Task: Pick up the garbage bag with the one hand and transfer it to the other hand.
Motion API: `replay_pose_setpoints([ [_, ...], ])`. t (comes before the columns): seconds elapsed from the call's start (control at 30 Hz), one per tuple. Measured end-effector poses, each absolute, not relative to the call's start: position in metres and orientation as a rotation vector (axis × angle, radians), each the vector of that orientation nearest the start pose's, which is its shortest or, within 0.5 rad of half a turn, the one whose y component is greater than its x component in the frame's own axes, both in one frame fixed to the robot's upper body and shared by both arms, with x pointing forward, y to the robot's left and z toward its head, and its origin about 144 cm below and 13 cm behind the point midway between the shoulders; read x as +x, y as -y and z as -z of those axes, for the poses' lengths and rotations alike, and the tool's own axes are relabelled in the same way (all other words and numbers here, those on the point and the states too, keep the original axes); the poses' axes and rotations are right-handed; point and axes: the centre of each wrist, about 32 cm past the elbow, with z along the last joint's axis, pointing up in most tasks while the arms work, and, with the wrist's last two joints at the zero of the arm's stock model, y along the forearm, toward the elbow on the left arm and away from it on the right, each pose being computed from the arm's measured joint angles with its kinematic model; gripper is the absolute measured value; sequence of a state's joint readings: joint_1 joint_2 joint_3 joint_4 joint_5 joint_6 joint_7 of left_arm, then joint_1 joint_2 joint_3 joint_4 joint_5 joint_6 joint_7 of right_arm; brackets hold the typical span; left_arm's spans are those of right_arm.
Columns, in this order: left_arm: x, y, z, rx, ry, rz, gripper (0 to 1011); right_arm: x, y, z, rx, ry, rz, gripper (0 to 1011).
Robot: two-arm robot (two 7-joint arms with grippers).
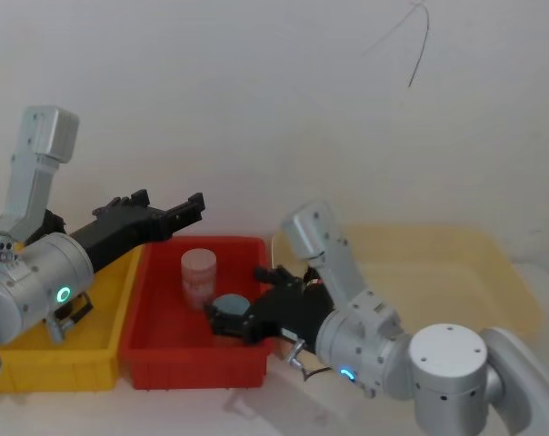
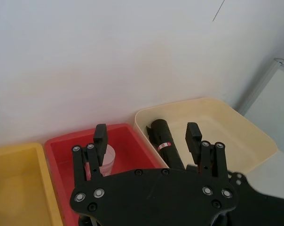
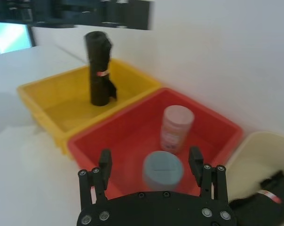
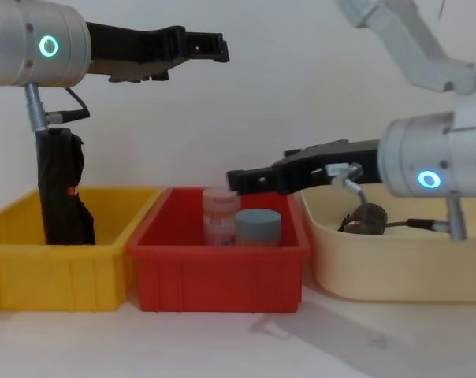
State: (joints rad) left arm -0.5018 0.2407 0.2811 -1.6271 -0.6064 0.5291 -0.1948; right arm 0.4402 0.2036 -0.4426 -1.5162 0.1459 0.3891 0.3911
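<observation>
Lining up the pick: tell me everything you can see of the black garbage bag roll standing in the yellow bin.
The garbage bag roll is a black plastic cylinder with a narrow red-and-white label band around its middle. It stands upright on the floor of the yellow bin, with a loose flap sticking out near its base. The left gripper is higher up, jaws open, clear of it.

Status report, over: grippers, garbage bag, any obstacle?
Left gripper open, raised. Right gripper open, low over red bin, two jars beneath. Garbage bag lies in cream bin. Second black roll stands in yellow bin.
</observation>
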Motion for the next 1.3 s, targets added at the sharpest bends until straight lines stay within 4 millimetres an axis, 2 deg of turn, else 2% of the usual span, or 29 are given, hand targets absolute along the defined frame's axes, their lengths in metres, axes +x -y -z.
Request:
replay_pose_setpoints([
  [0.23,0.550,-0.204,-1.330,-0.087,-0.194,-0.944,1000,0.547,0.139,-1.260,-0.276,0.075,0.751,1001],
  [0.57,0.550,-0.204,-1.330,-0.087,-0.194,-0.944,1000,0.556,0.127,-1.262,-0.298,0.088,0.729,1002],
  [1.3,0.550,-0.204,-1.330,-0.087,-0.194,-0.943,1000,0.579,0.130,-1.260,-0.374,0.101,0.758,1001],
])
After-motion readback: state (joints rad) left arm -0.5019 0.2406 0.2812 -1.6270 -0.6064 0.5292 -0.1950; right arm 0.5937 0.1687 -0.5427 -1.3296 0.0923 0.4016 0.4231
